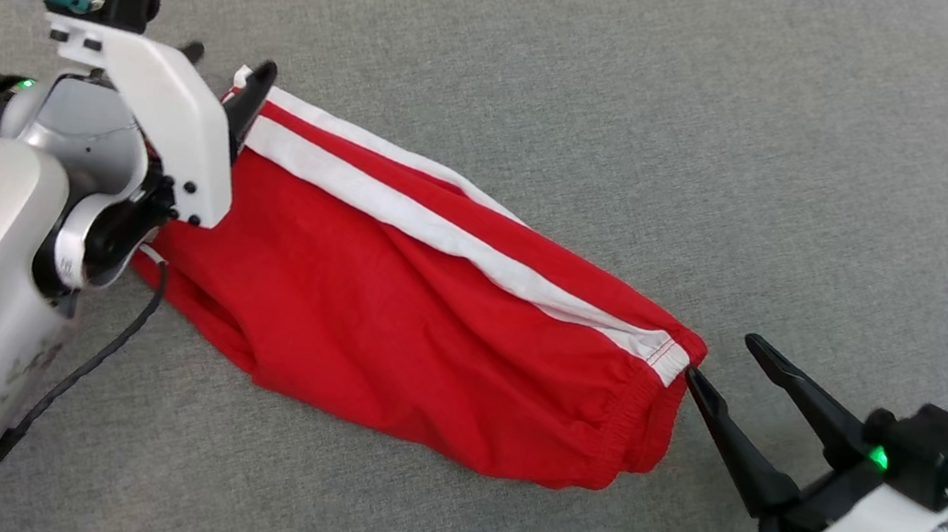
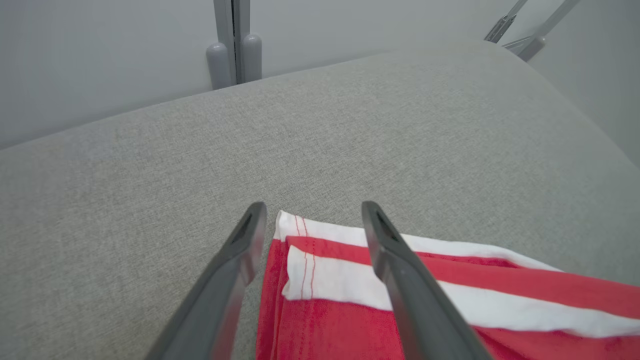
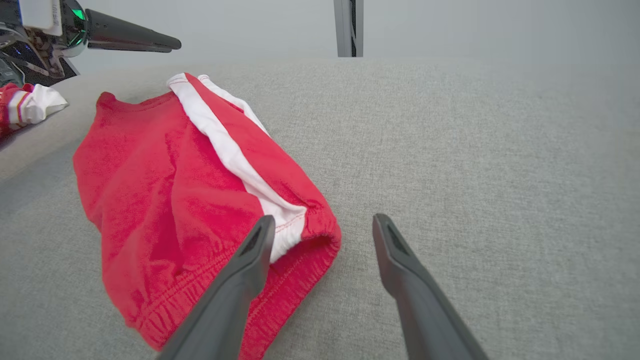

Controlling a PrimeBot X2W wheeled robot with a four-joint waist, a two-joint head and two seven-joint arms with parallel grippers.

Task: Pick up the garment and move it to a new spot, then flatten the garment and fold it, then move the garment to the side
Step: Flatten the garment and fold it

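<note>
You are looking at a grey cushion [image 1: 646,95] with a red cloth [image 1: 393,310] lying in the middle. It has white stripes along its long edge and a gathered band at one end. Both grippers are standing at this cloth, the garment. The left gripper [image 2: 314,210] is released, its fingers [image 2: 235,270] spread to either side of the striped corner and holding nothing. The right gripper [image 3: 324,220] is released too — one finger is hovering just over the gathered band, the other is over bare cushion.

Another cloth [image 3: 27,105] is showing as a small bunched part at the left edge of the right wrist view. It is red fabric with white trim, lying beyond the far end of the red cloth, near the left gripper. The lettering is hidden, and I cannot tell how the rest is lying.

I am judging the garment as light, soft and limp, not fragile — it is going to sag and fold on itself when you are lifting it. You are probably better pinching it at a thicker place, the trim or a seam, with all layers between the fingers. You should also be lifting high enough that nothing is dragging along.
</note>
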